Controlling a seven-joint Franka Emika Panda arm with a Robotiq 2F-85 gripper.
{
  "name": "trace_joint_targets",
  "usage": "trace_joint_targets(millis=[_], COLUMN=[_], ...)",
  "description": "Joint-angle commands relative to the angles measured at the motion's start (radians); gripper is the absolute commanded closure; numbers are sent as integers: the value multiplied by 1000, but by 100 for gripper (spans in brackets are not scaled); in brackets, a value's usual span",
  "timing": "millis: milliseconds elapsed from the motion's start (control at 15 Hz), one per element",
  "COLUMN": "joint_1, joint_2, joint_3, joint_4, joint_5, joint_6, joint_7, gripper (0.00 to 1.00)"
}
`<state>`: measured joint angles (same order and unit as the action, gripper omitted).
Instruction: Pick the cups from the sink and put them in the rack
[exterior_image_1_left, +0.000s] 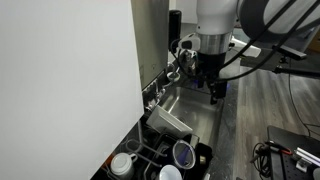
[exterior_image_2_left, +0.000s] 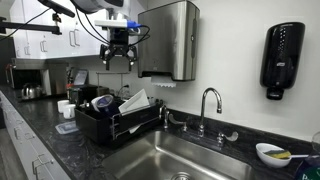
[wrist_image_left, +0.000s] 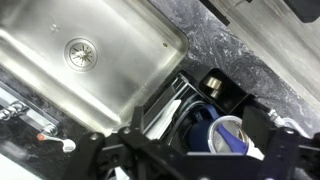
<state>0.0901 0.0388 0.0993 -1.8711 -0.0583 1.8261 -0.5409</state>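
Note:
My gripper (exterior_image_2_left: 118, 57) hangs open and empty above the black rack (exterior_image_2_left: 112, 123), well clear of it; it also shows in an exterior view (exterior_image_1_left: 213, 88). The dark blue cup with the purplish inside (exterior_image_1_left: 184, 153) stands in the rack and shows in the wrist view (wrist_image_left: 228, 135). A plain white cup (exterior_image_1_left: 170, 172) stands next to it, beside the rack. The grey steel sink (wrist_image_left: 130, 60) holds only its drain (wrist_image_left: 80, 52). It also shows in an exterior view (exterior_image_2_left: 165, 160).
An angled white plate stands in the rack. A second plain white cup is beside the rack. The tap (exterior_image_2_left: 208, 100) stands behind the sink. A paper-towel dispenser (exterior_image_2_left: 170, 40) hangs on the wall near my gripper. A bowl (exterior_image_2_left: 272, 152) sits on the counter.

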Motion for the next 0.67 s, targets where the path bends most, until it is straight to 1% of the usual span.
trace_joint_targets(millis=[0,600], joint_1=[-33,-107], joint_2=[-68,-194], joint_3=[-37,-136], joint_4=[-28,-113], joint_5=[17,24], joint_6=[-28,-15], joint_7=[126,457], gripper=[0,0])
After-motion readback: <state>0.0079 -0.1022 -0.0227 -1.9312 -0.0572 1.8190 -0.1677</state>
